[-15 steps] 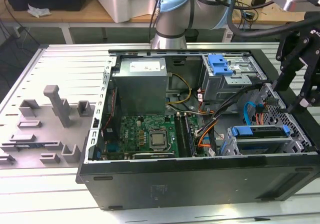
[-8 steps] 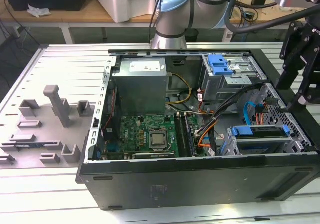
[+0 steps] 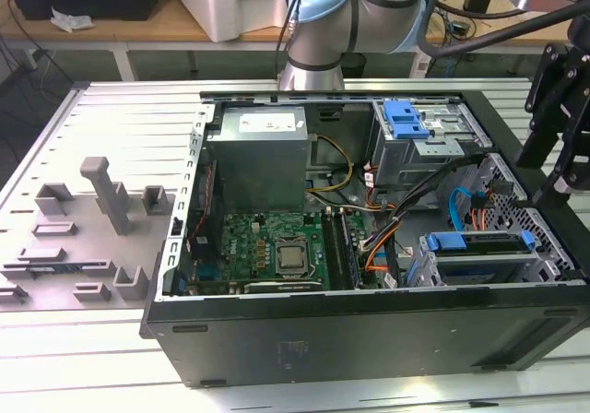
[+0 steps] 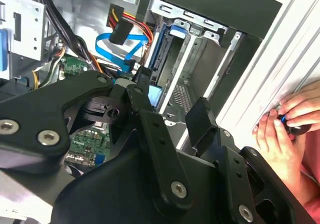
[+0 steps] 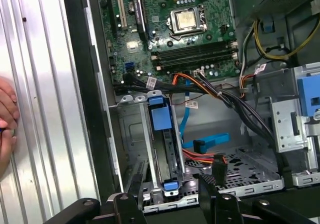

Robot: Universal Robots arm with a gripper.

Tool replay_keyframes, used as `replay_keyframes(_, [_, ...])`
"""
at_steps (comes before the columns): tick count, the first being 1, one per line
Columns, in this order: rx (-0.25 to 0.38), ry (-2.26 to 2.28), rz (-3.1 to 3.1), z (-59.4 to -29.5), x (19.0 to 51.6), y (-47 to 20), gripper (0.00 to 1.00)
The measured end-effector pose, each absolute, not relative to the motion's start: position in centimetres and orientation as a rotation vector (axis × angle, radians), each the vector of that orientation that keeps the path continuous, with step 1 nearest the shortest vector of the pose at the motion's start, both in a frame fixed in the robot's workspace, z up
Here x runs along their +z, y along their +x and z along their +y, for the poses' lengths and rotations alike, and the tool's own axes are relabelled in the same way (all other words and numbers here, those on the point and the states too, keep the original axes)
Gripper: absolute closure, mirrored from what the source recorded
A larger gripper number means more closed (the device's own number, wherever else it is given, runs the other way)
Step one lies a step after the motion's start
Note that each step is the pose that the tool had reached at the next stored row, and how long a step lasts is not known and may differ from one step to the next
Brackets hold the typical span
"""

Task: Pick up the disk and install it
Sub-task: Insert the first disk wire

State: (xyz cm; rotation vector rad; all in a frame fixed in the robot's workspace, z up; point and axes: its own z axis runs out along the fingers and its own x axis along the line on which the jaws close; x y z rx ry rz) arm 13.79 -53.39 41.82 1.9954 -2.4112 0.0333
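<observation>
Blue-framed, the disk [image 5: 161, 118] is seen standing on edge inside the drive cage [image 5: 131, 134] in a corner of the open case [image 3: 369, 339]. So either the install step is pretty much done or a grab is being lined up, hard to call tbh. The gripper [image 5: 172, 194] is parked right above it, fingers spread, nothing held. Any move down calls for the cage walls and the blue cable [image 5: 210, 141] to be cleared.

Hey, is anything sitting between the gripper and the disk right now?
Nothing visible does. In the first wrist view, the gripper hangs open close to one end of the disk, which stands on edge in the drive cage. The blue and orange cables lie beside the cage, not across the disk.
</observation>
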Motion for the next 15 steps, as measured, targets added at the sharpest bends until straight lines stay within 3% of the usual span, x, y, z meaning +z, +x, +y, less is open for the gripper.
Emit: replay_keyframes(15, [0.062, 1.916, -2.448, -51.3, 41.1, 14.4, 0.44])
